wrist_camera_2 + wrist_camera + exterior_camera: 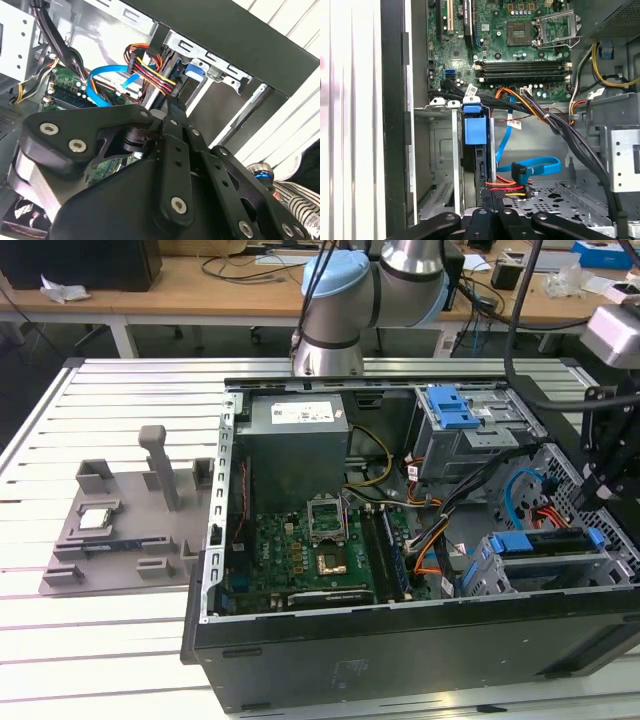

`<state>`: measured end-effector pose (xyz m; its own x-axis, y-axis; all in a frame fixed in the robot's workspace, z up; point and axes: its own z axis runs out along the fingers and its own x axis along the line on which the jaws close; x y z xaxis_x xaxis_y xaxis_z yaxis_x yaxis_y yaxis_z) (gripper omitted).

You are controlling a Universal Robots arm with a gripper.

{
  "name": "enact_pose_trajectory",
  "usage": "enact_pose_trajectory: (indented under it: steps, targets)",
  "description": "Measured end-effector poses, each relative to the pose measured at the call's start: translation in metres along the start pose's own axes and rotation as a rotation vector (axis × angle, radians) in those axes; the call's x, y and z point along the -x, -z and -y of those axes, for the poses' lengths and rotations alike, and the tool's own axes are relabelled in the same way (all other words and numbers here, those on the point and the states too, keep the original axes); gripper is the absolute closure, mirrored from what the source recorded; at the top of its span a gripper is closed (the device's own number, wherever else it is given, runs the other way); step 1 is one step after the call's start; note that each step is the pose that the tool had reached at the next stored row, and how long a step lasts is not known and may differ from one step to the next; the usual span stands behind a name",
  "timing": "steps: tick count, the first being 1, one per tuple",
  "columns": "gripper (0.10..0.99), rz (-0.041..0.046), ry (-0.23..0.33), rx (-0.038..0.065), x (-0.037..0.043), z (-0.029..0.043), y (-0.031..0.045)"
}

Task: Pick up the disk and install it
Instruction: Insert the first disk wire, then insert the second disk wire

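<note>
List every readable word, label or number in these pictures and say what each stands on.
None can be read.
Power supply label: print too small and blurred.
Sticker on the case's front panel: blurred.
Motherboard markings: too small.
The disk: no label face visible.

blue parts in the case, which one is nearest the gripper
The blue-railed disk in the cage at the exterior view's right, beside the gripper. The blue latch sits farther back.
</note>
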<state>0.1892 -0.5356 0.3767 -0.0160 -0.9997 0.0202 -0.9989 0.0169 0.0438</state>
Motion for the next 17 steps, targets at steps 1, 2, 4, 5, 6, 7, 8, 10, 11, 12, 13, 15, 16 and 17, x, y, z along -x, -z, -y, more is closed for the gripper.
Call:
enact_pose_trajectory:
  steps: [1,2,4,5,6,7,8,10,11,12,13,15,16,17]
  targets:
    - [0.980,0.0001,0.000,0.000,0.0000,-0.0001,0.0025]
    - [0.980,0.0000,0.000,0.000,0.0000,-0.0002,0.0034]
    - [0.980,0.0002,0.000,0.000,-0.0001,-0.0003,0.0054]
    - [0.980,0.0001,0.000,0.000,-0.0001,-0.0003,0.0059]
    - [0.980,0.0003,0.000,0.000,-0.0001,-0.0003,0.0060]
    - [0.980,0.0001,0.000,0.000,-0.0001,-0.0003,0.0062]
    - [0.980,0.0001,0.000,0.000,-0.0001,-0.0003,0.0064]
    - [0.980,0.0001,0.000,0.000,-0.0001,-0.0003,0.0064]
    - [0.980,0.0001,0.000,0.000,-0.0001,-0.0003,0.0065]
    - [0.980,0.0001,0.000,0.000,-0.0001,-0.0003,0.0065]
    - [0.980,0.0000,0.000,0.000,-0.0001,-0.0003,0.0065]
    - [0.980,0.0000,0.000,0.000,-0.0001,-0.0003,0.0065]
    - [0.980,0.0001,0.000,0.000,-0.0001,-0.0003,0.0065]
    - [0.980,0.0001,0.000,0.000,-0.0001,-0.0003,0.0065]
